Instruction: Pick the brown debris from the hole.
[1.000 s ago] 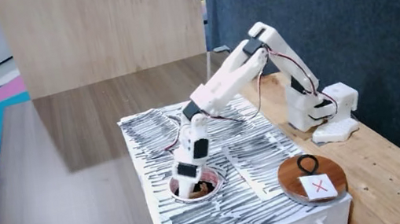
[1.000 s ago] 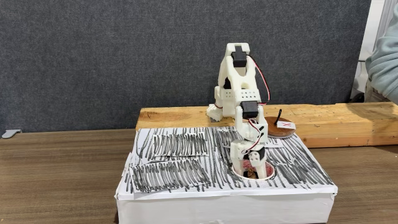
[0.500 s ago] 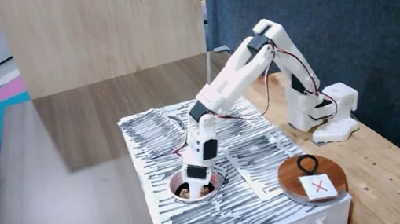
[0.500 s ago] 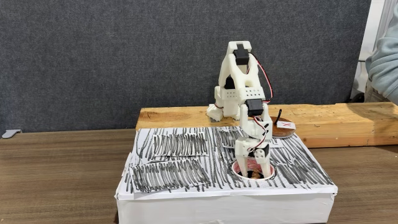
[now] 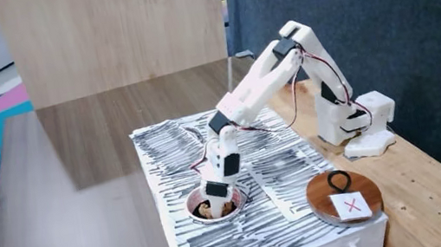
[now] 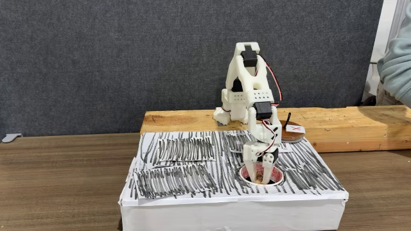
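One small tan-brown lump, the brown debris (image 5: 204, 211), sits inside the hole (image 5: 235, 209), low around the fingertips, near the middle in a fixed view. In a fixed view from the front it shows as a brownish patch at the bottom of the opening (image 6: 261, 181), between the white fingers.

Gripper (image 5: 213, 203) reaches straight down into the hole, tips at or just below rim level. Fingers (image 6: 270, 172) look slightly parted around the lump from the front, but they have closed and are already pinching it.

Risks, judged from this pose:
- Off-centre grasp. Debris seems to lie roughly mid-hole, between the fingers; if the fingers hold it only by one side, it may be pushed aside or squirt out of reach.
- Rim contact. The hole leaves little room around the fingers; a tilted lift could catch a finger on the rim and tear the streaked paper (image 5: 247, 242) covering the white box (image 6: 231, 215).
- Weak hold. The rough, irregular surface gives uneven contact; a lift with light grip could drop the lump back in.
- Depth is hidden, so pressing further down could jam the tips against the bottom.

Wooden disc (image 5: 343, 195) with red X card (image 5: 351, 205) sits well apart at the near right corner.
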Motion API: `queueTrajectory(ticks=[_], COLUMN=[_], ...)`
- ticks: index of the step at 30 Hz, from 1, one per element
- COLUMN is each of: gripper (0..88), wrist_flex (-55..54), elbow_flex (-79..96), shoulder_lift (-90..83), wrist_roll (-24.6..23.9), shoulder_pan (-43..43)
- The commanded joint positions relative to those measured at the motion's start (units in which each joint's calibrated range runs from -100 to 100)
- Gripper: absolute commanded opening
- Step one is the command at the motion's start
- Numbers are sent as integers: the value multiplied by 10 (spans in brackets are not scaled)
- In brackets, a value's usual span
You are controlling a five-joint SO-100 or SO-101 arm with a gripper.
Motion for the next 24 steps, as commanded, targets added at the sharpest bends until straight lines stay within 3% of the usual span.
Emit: queueTrajectory(ticks=[1, 20, 24], gripper=[10, 10, 11], wrist_flex=[-1, 8, 54], elbow_flex=[-3, 3, 3], shoulder_lift=[-27, -440, -492], wrist_roll=[-1, -5, -33], shoulder_pan=[2, 1, 8])
